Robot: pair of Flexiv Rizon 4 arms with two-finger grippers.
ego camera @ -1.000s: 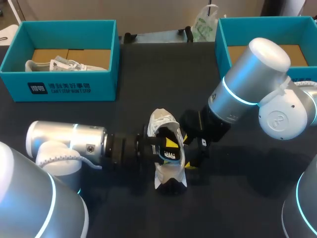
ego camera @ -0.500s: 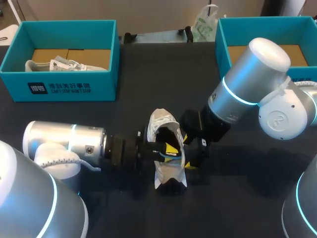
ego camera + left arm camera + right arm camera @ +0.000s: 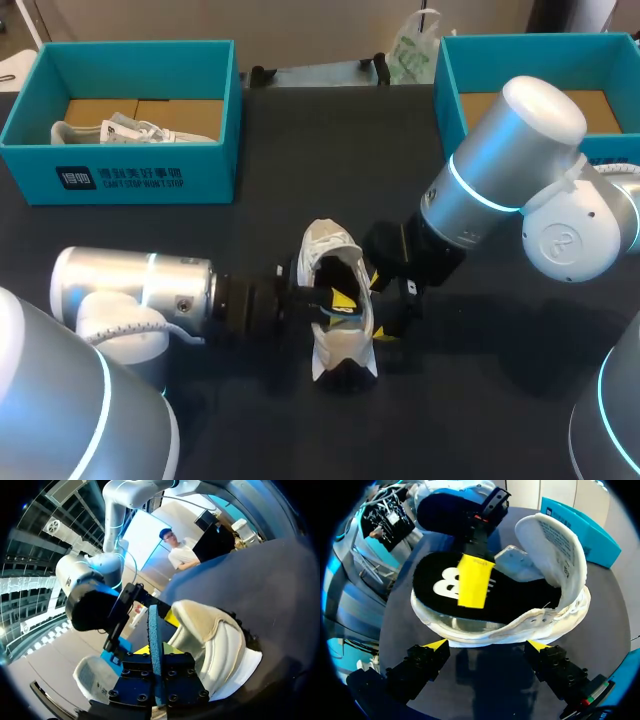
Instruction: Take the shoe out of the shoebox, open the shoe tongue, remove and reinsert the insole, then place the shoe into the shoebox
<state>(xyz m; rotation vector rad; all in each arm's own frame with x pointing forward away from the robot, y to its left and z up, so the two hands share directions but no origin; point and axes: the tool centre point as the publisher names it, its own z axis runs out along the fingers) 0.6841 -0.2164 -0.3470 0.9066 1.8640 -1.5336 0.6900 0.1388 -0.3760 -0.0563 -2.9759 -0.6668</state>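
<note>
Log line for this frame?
shoe: on table, tongue open | left fingers: shut on insole inside shoe | right fingers: open, beside shoe

Shoe (image 3: 338, 330) on tabletop (image 3: 480, 400), insole (image 3: 520, 597) in it, left gripper (image 3: 340, 298) at its left, right gripper (image 3: 381, 306) at its right, left shoebox (image 3: 130, 175) and right shoebox (image 3: 445, 75) behind it
</note>
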